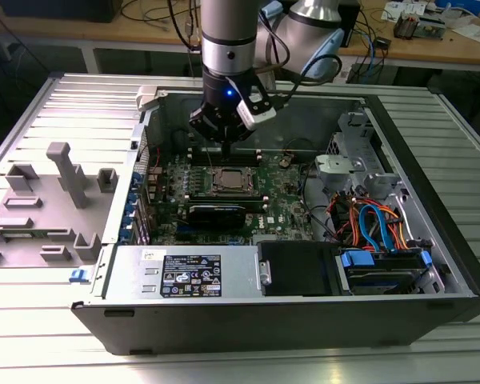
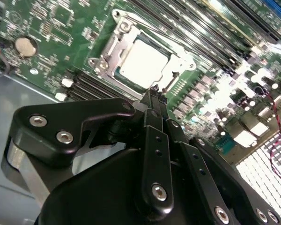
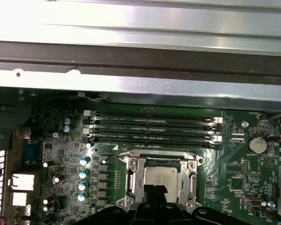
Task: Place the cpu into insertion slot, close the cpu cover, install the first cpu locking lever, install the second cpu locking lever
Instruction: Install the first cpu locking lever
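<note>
The pincer (image 2: 154,93) hangs low inside the open computer case (image 1: 224,324), its fingers drawn together with nothing visible between them, the tips just beside one edge of the insertion slot (image 2: 99,64). The cpu (image 2: 141,63) lies flat in that slot on the green motherboard (image 1: 286,210). The cpu cover (image 2: 111,47) is folded down around it, the chip's grey top showing through the window. Long memory slots (image 3: 150,129) run alongside

Closed end effector (image 2: 154,93), pointing downward
</note>
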Tool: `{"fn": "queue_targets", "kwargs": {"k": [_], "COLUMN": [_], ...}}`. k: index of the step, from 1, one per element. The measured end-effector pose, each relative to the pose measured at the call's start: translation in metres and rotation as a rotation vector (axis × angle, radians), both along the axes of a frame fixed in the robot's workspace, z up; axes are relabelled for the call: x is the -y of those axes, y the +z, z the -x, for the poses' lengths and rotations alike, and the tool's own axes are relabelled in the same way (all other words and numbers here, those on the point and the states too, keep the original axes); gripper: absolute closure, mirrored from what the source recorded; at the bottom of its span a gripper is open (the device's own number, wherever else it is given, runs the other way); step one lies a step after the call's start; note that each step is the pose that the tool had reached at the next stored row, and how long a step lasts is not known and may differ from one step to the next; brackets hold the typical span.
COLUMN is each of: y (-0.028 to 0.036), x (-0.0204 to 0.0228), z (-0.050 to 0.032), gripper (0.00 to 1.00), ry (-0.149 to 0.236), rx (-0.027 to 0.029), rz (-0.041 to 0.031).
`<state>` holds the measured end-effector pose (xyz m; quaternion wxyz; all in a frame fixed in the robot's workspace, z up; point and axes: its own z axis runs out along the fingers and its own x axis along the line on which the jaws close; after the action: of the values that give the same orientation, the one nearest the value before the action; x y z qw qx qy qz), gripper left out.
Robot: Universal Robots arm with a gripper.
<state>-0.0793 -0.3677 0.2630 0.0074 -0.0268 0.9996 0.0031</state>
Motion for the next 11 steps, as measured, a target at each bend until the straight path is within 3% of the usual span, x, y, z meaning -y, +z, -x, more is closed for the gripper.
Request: {"fn": "queue_targets", "kwargs": {"k": [6, 11], "y": [0.0000, -0.0001], "x": [0.0000, 0.0000], "z": [0.0216, 0.0261], "gripper": [0.89, 0.89], "ry": [0.000, 0.000], "rx": [0.0001, 0.0000], "rz": [-0.0011, -0.0012]}}
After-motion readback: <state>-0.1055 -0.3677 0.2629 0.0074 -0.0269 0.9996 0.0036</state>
